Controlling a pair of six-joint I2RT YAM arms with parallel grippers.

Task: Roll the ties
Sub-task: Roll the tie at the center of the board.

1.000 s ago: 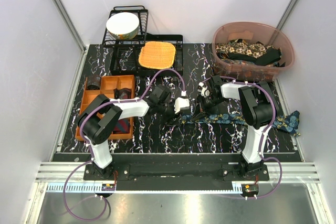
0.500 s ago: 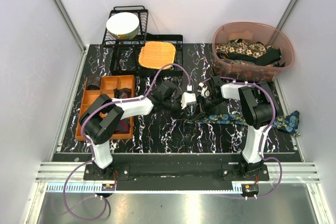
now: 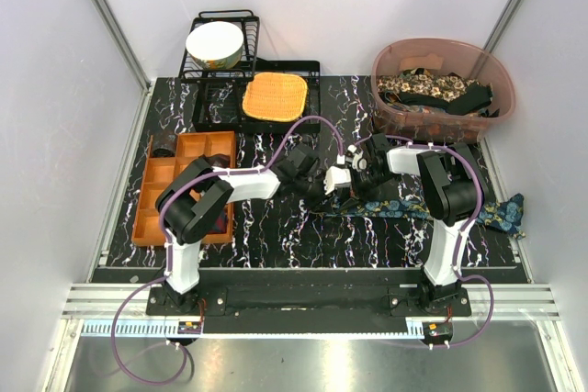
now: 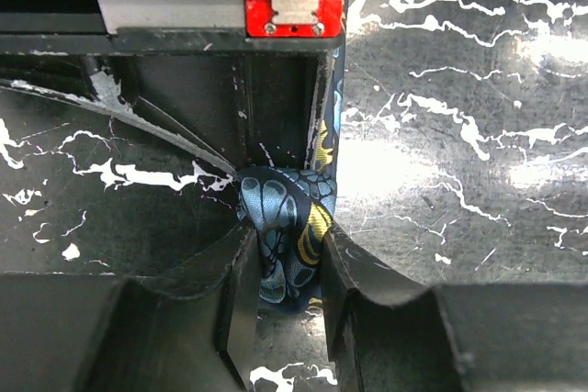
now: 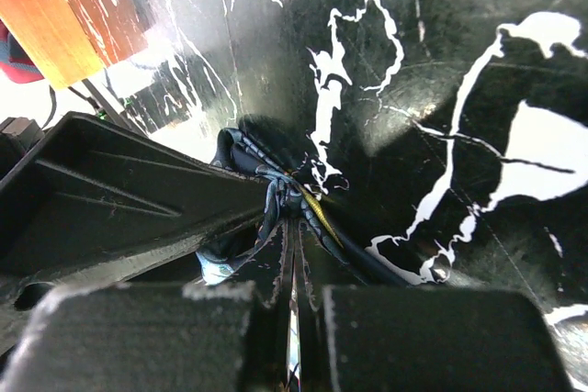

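Observation:
A dark blue tie [image 3: 404, 207] with teal and yellow print lies stretched to the right across the black marbled table, its wide end near the right edge. Its bunched left end [image 4: 285, 218] sits between the fingers of my left gripper [image 4: 287, 254], which is shut on it. My right gripper [image 5: 294, 227] meets it from the other side, jaws pressed together with the tie's fabric [image 5: 276, 195] pinched at their tips. From above, the left gripper [image 3: 342, 183] and right gripper [image 3: 360, 181] stand tip to tip mid-table.
An orange compartment tray [image 3: 156, 192] holding dark rolls sits at the left. A black rack with a white bowl [image 3: 214, 43] and an orange woven mat [image 3: 274, 95] stands at the back. A pink tub [image 3: 390, 107] with more ties [image 3: 432, 89] is back right.
My left arm has swung right, up to the right gripper, and its jaws have narrowed onto the tie's bunched end. The right arm has held still.

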